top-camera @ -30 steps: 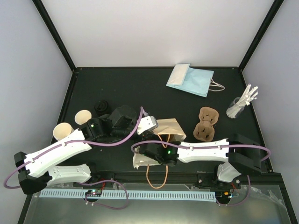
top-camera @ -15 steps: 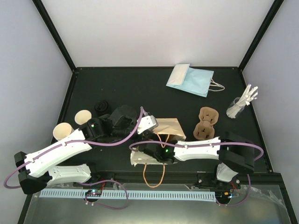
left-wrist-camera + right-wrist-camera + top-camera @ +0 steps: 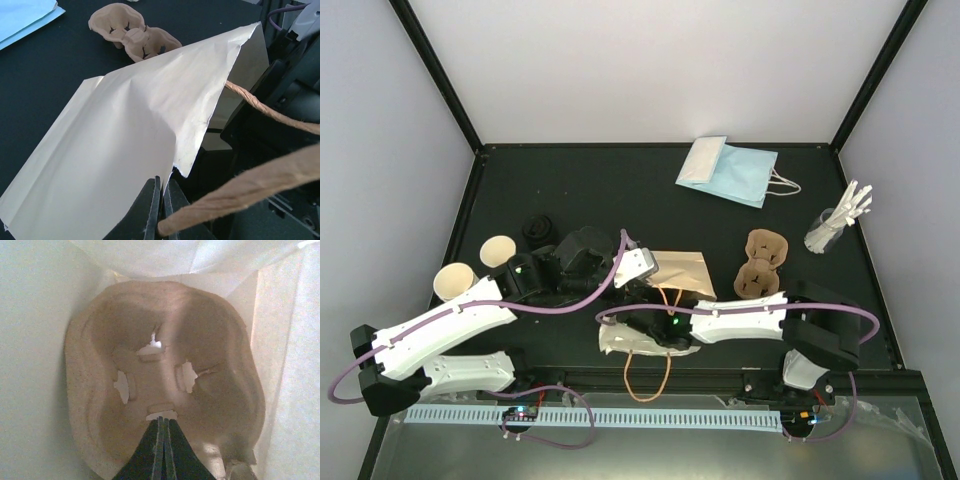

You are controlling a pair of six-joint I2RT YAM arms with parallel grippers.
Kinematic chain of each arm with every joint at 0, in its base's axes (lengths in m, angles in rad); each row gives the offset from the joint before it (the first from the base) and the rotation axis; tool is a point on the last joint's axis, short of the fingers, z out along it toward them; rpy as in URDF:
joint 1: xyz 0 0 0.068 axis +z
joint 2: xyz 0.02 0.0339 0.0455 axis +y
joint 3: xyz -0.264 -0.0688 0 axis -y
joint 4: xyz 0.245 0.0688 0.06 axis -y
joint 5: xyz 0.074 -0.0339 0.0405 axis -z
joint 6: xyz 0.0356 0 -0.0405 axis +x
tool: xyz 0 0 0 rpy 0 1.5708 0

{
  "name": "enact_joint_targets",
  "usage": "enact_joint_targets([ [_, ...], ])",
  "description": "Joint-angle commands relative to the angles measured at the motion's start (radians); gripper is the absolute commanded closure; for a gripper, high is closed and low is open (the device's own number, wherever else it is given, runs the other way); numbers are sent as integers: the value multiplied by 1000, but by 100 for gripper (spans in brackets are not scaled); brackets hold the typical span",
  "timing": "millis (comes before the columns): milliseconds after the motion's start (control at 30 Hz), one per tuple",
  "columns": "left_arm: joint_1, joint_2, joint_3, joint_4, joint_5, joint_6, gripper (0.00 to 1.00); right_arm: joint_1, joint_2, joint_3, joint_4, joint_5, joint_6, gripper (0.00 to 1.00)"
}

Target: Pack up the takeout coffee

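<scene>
Two grippers, both closed. The left gripper (image 3: 161, 197) pinches the lower edge of the tan paper bag (image 3: 120, 140); a twine handle (image 3: 260, 187) crosses just right of its fingers. The right gripper (image 3: 161, 421) is inside the bag, jaws closed on nothing, over the inside of a pulp cup carrier (image 3: 165, 355) lying directly ahead of it. A second carrier (image 3: 761, 265) sits beyond the right arm. The lidded coffee cup cannot be placed with certainty: a round black item (image 3: 535, 231) lies beyond and left of the left gripper, well apart from both grippers; whether a cup stands beneath it cannot be told.
</scene>
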Motion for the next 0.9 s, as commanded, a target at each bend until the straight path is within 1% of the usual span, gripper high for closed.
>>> enact_joint_targets([
  [0,-17,-8,-6,-38,25,-25,98,-5,-78,0,-78,21,29,99],
  [167,-16,-2,-6,-33,19,-25,98,43,-139,31,-170,16,79,99],
  [300,-17,3,-7,-30,18,-28,98,74,-133,33,-223,-34,129,99],
  [433,-18,3,-7,-25,20,-33,98,101,-102,13,-229,-58,176,99],
  [600,-18,5,-7,-18,26,-39,98,110,-68,0,-214,-97,193,99],
  [867,-18,6,1,-27,26,-39,98,103,-56,-4,-177,-36,146,99],
])
